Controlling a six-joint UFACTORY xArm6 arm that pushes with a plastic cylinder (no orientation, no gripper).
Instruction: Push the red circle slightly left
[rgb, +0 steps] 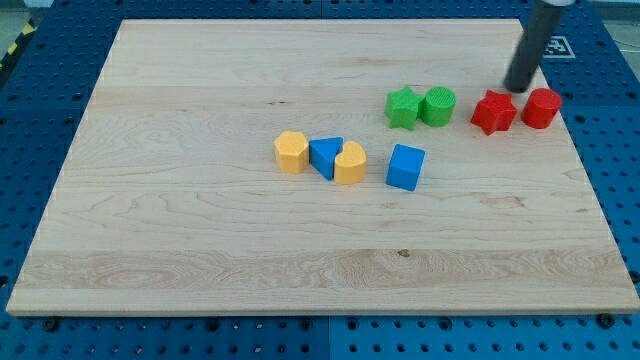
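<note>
Red circle (541, 107) sits near the board's right edge, toward the view's top, just to the view's right of and slightly below my tip (519, 88). It is a short round block standing on its flat end, so its axis runs straight up from the wood and it has no long side pointing any way across the board. My tip is a bare dark rod with no jaws, so it has hold of nothing; it stands just above the gap between the red circle and the red star (493, 112), close to both, and I cannot tell whether it touches either. The red star lies just to the view's left of the circle, nearly touching it.

Farther to the view's left of my tip, the green circle (438, 105) and green star (403, 107) sit side by side, touching. Well below and left of my tip, a blue cube (406, 167) rests alone. Beyond it lies a touching row: a yellow heart (350, 163), a blue triangle (326, 156) and a yellow hexagon (291, 151). All rest on the wooden board (200, 250).
</note>
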